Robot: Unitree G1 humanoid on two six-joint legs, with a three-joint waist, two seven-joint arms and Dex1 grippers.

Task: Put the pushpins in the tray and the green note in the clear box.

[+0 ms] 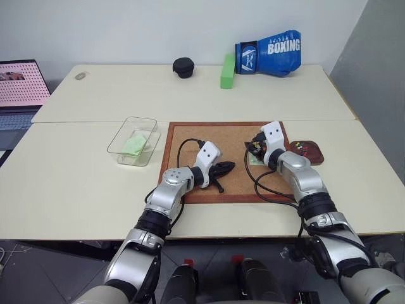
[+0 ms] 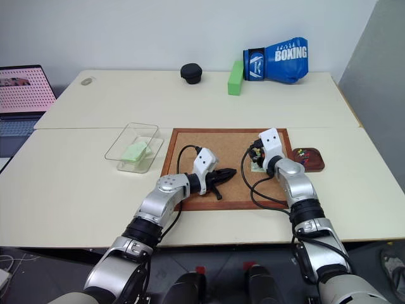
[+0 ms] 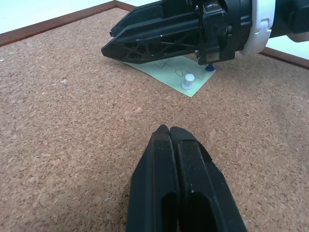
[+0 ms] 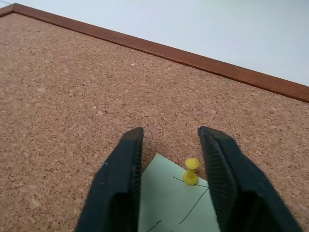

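A pale green note (image 4: 166, 203) lies on the corkboard (image 1: 186, 136), pinned by a yellow pushpin (image 4: 191, 170). My right gripper (image 4: 170, 135) is open, its fingers on either side of that pin and apart from it. The left wrist view shows the same note (image 3: 166, 71) under the right gripper (image 3: 108, 46), with a pale pin (image 3: 187, 81) at its corner and a blue pin (image 3: 209, 68) behind. My left gripper (image 3: 169, 129) is shut and empty, low over the cork. The brown tray (image 1: 318, 156) right of the board holds several pushpins (image 1: 304, 149). The clear box (image 1: 118, 143) to the left holds another green note (image 1: 134, 145).
A bright green block (image 1: 227, 70), a blue boxing glove (image 1: 269, 54) and a black round object (image 1: 184, 67) sit at the back of the table. A laptop (image 1: 22, 85) stands off the far left edge.
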